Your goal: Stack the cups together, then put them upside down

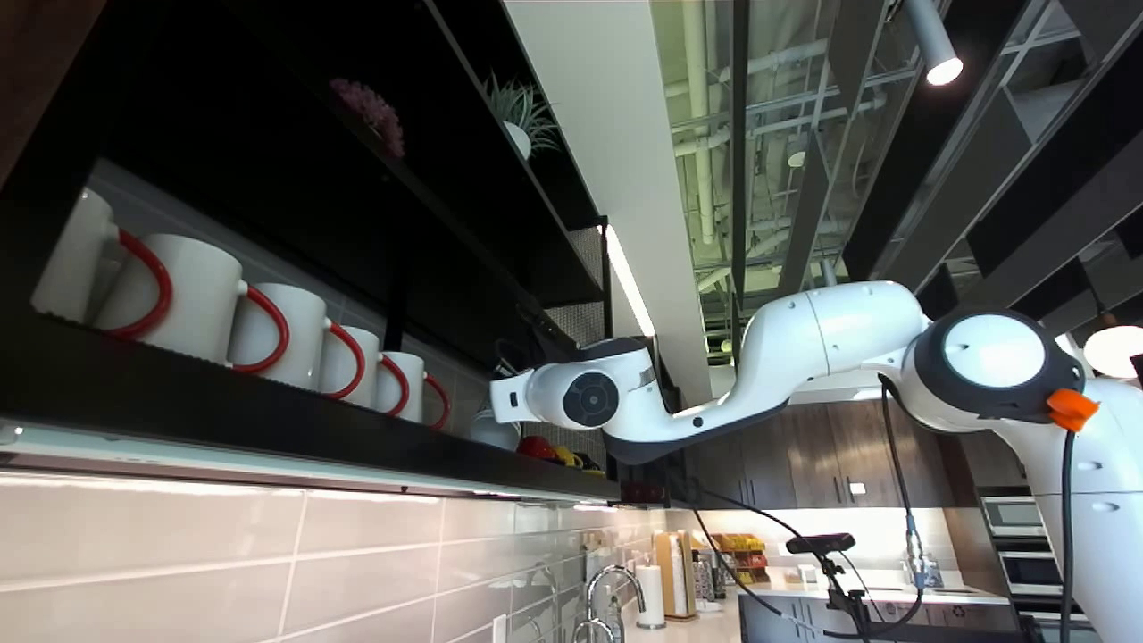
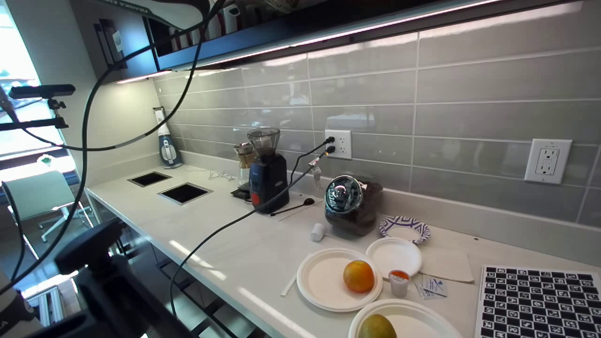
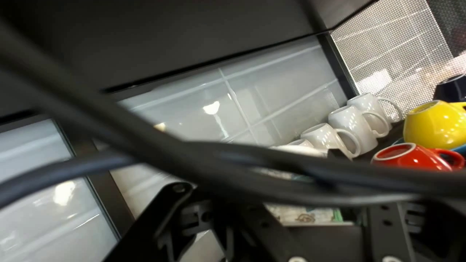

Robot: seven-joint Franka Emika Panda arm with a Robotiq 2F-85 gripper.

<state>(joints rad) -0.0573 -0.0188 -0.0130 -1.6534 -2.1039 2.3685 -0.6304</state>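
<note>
Nearest in the wrist view, a cable (image 3: 233, 182) crosses the gripper (image 3: 309, 203); whether it is spread or pinching, I cannot tell. Behind, at lower centre-right, is the patterned cup (image 3: 305, 214). I would set the cup down gently on the shelf, then open the gripper, avoiding the red mug (image 3: 407, 158) at right.
</note>
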